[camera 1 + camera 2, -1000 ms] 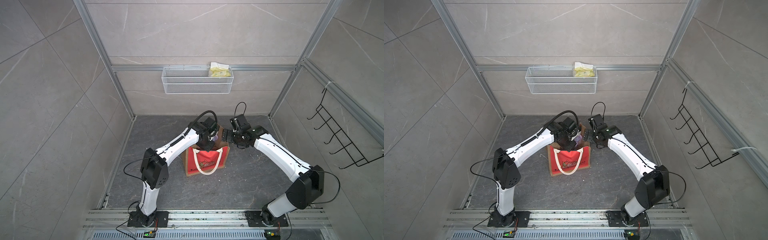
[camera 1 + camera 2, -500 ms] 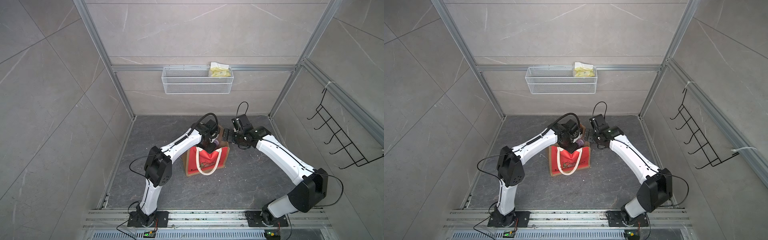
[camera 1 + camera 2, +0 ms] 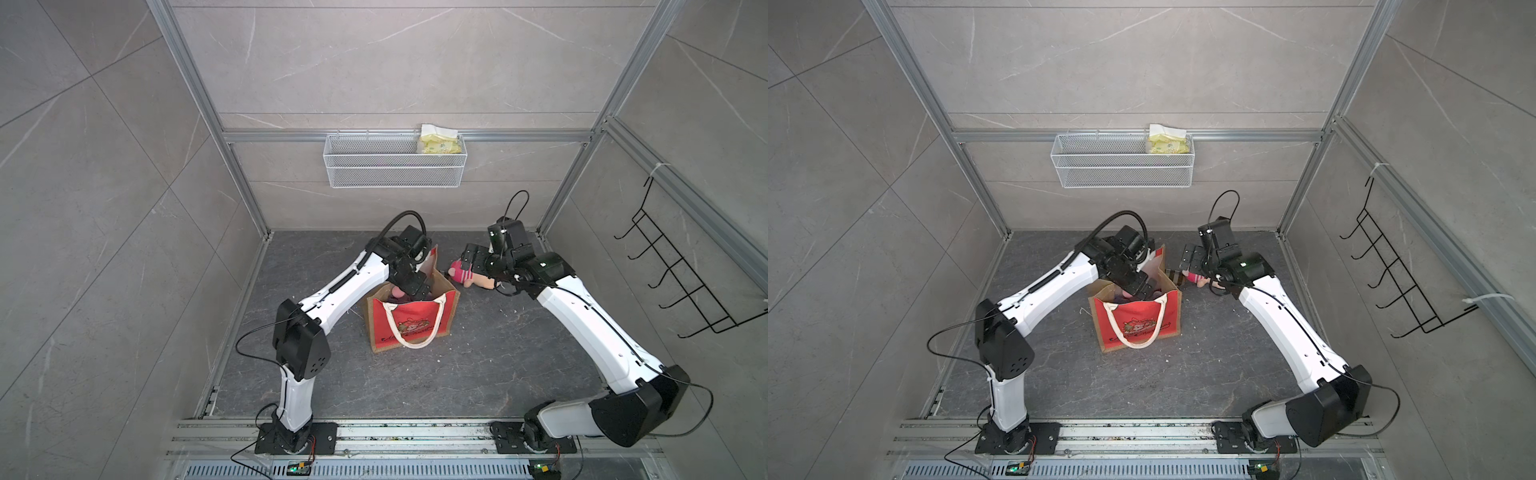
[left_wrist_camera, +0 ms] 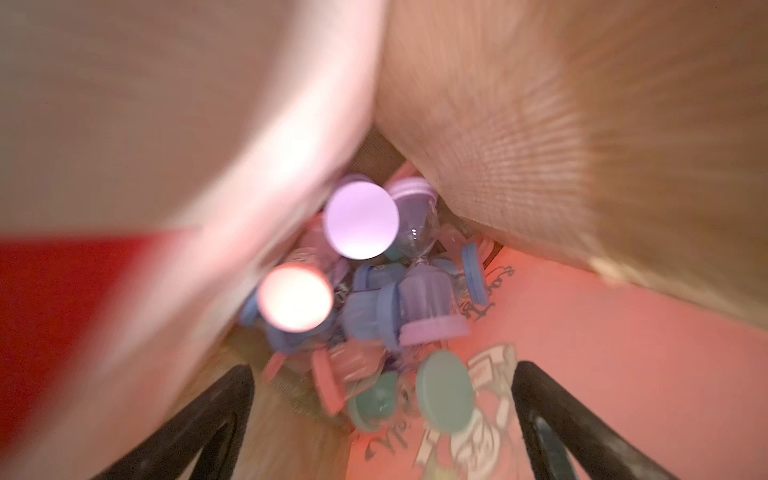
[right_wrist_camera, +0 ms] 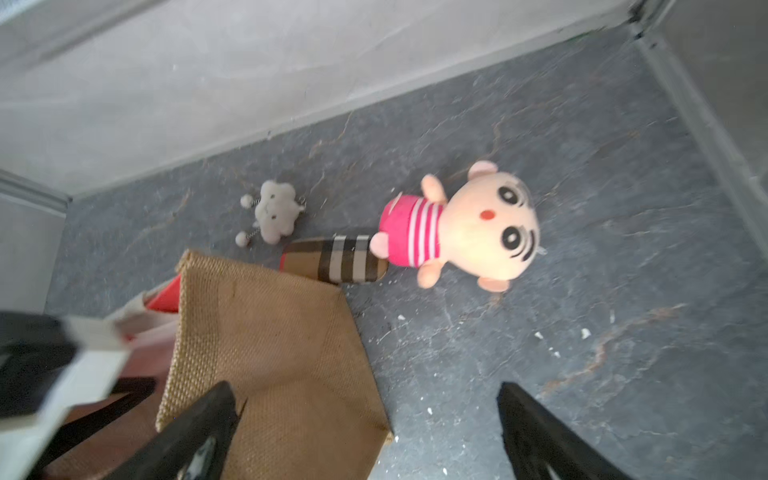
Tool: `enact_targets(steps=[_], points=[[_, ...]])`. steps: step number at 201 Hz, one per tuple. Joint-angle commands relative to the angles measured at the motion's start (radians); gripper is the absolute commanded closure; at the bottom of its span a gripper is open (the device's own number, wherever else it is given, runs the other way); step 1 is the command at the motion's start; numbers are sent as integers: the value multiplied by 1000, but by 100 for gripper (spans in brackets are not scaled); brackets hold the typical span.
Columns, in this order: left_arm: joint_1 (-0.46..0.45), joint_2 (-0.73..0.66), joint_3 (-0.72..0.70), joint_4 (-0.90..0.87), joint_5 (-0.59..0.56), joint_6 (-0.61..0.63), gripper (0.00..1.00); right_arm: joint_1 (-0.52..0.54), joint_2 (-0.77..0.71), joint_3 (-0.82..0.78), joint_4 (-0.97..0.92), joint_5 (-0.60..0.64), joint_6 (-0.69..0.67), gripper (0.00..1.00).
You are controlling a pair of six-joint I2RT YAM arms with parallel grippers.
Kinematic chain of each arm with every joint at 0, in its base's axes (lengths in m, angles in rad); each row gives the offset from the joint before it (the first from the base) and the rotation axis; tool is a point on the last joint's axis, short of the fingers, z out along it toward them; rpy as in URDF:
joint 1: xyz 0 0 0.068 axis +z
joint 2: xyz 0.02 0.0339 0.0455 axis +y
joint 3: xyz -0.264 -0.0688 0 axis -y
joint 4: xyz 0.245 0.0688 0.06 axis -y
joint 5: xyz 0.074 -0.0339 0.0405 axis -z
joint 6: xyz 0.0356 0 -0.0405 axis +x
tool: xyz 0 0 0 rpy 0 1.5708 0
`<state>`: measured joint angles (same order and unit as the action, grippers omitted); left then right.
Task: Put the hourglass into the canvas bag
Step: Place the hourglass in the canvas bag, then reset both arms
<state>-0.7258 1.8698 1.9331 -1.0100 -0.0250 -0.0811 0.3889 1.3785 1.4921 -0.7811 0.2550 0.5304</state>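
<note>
- Reaching in from the left, the left hand (image 3: 413,286) is sunk in the mouth of the bag (image 3: 436,316). In the left wrist view its fingers (image 4: 199,419) stand wide apart with nothing clamped between them.
- Red in front with burlap sides, the bag stands upright on the table (image 3: 498,353), and its white rope handle hangs over the front panel.
- At the bottom of the bag lies a heap of hourglasses (image 4: 419,291) in purple, blue, teal and pink. Two pale end caps look blurred and closer to the lens, and I cannot tell which hourglass is the newest.
- To my eye this is the letting-go step, and the hourglass is already inside.
- Next, I would lift the left hand straight up and clear of the rim. The rope handle and soft walls sit close beside it and could snag.
- Just right of the bag a plaid cylinder (image 5: 336,259) lies on its side, touching a striped doll (image 5: 457,228). A small cloud plush (image 5: 274,212) sits behind them.
- Above the doll hovers the right hand (image 3: 471,259), spread wide and carrying nothing.
- I can see no hourglass outside the bag, so the right arm seems to have no part in this step.
</note>
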Motion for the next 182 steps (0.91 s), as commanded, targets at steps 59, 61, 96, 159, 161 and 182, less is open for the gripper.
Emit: enact_targets(steps=[59, 61, 96, 159, 161, 182], points=[[270, -803, -672, 350, -634, -350, 0, -127, -177, -588, 399, 539, -96, 1], [285, -820, -695, 364, -653, -351, 0, -131, -172, -606, 424, 543, -101, 1], [458, -914, -1186, 718, -750, -273, 0, -162, -16, -806, 780, 522, -224, 1], [516, -562, -1500, 1536, -606, 5, 1, -228, 118, -991, 1384, 105, -478, 1], [519, -552, -1501, 1545, -588, 19, 1, -230, 112, -997, 1387, 90, -480, 1], [517, -488, -1568, 1768, -551, 151, 1, -233, 99, -1077, 1523, 14, -505, 0]])
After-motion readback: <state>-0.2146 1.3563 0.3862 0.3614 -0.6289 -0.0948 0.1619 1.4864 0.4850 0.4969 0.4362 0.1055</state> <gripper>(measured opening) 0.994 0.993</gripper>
